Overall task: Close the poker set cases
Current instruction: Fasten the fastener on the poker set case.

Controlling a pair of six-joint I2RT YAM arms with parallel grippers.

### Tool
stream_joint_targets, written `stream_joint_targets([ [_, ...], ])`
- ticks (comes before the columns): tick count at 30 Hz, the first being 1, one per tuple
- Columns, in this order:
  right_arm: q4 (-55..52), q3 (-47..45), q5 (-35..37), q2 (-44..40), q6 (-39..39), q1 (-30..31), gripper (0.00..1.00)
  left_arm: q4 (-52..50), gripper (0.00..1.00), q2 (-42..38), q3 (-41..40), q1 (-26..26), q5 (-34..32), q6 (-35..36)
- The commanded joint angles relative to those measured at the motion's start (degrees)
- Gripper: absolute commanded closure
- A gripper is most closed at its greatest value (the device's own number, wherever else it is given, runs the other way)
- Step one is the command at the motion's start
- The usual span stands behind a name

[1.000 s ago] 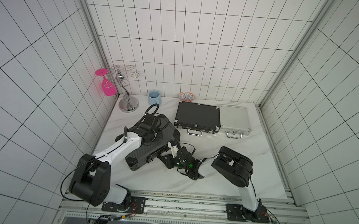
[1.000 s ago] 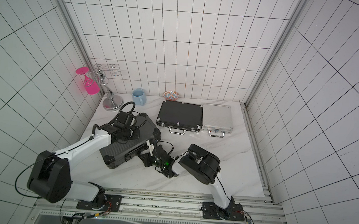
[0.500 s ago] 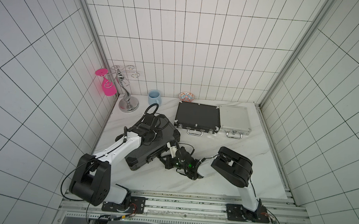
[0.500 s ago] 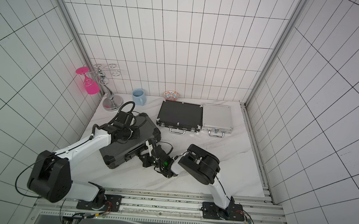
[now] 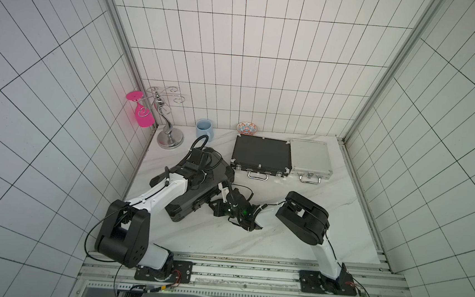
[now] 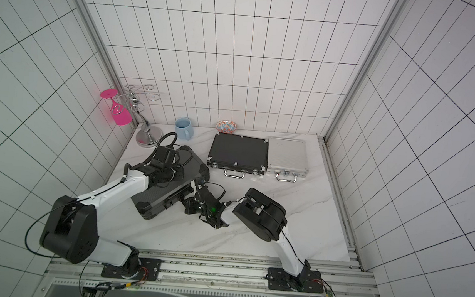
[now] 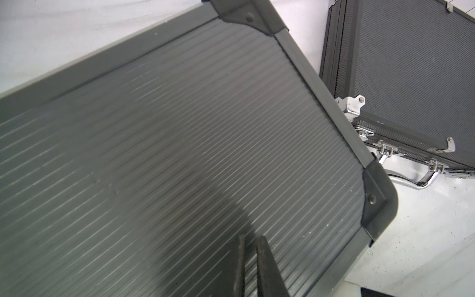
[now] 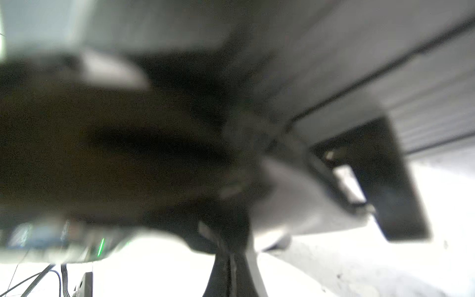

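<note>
1. Left gripper [image 7: 252,236] is reaching over the large ribbed black case [image 7: 180,141] with its fingers almost together. Only a thin slit is showing between them and they are gripping nothing. The tips appear to be resting on the lid near a front corner. Judgement: it is serving as a hold-down, keeping the lid seated while the other arm works the front.
2. Right gripper [image 5: 225,189] is lying low to the white marble tabletop [image 5: 297,217], at the front edge of the same case. Its fingers are pressed fully together. The right wrist view is too blurred to tell whether anything is pinched between them. A dark latch fitting [image 8: 380,185] is showing just beside it, so it is probably fastening that latch.
3. The large case [image 5: 220,171] is sitting skewed on the left near part of the table with its lid down. Its seam is showing only as a thin dark line. Whether the latches are engaged cannot be told.
4. The medium black case with silver trim [image 5: 262,152] and the small silver aluminium case [image 5: 311,156] are lying flat at the back, side by side and touching. Both lids are down and both handles are facing the robot. Judgement: these two are needing no further work.
5. A pale blue mug [image 5: 203,127], a patterned bowl [image 5: 246,127] and a chrome stand [image 5: 169,138] carrying a pink glass [image 5: 143,114] are standing along the back wall, clear of both arms.
</note>
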Motion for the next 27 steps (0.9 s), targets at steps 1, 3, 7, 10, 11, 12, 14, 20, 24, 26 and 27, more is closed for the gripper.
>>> stream_joint_targets([
  [1, -1.22, 0.68, 6.45, 2.53, 3.41, -1.19, 0.97, -21.73, 0.87, 8.5, -7.13, -1.36, 6.31, 0.03],
  [3, 0.56, 0.59, 8.61, 2.62, 4.77, -1.04, 0.99, -22.22, 0.87, 8.62, -6.86, -1.31, 6.47, 0.13],
  [7, 4.31, 1.12, 14.06, 2.84, 8.19, -0.85, 1.0, -22.99, 0.87, 9.04, -6.6, -1.31, 5.94, 0.19],
  [10, 5.83, 2.22, 16.11, 3.11, 9.61, -0.82, 1.0, -23.17, 0.87, 10.19, -6.52, -1.48, 6.24, 0.35],
  [11, 5.62, 2.93, 16.43, 3.19, 9.73, -0.74, 1.0, -23.22, 0.87, 10.38, -6.47, -1.49, 6.37, 0.41],
  [12, 4.91, 3.73, 16.62, 3.28, 9.78, -0.73, 1.0, -23.27, 0.87, 10.6, -6.47, -1.49, 6.46, 0.48],
  [14, 4.29, 4.72, 17.44, 3.43, 9.82, -0.51, 1.0, -23.47, 0.87, 11.01, -6.43, -1.49, 5.95, 0.41],
  [20, 3.14, 7.15, 12.0, 5.07, 8.26, -1.68, 1.0, -23.39, 0.87, 11.75, -6.43, -1.86, 6.73, 0.66],
  [24, -0.21, 10.44, 9.53, 6.35, 6.7, -2.13, 1.0, -23.69, 0.87, 11.13, -6.38, -1.85, 6.24, 0.42],
  [26, -1.54, 11.49, 8.34, 7.16, 6.52, -2.41, 1.0, -23.6, 0.87, 11.38, -6.41, -2.15, 6.55, 0.49],
  [27, -1.46, 11.6, 7.72, 7.6, 7.0, -2.63, 1.0, -23.58, 0.87, 11.55, -6.43, -2.28, 6.7, 0.54],
])
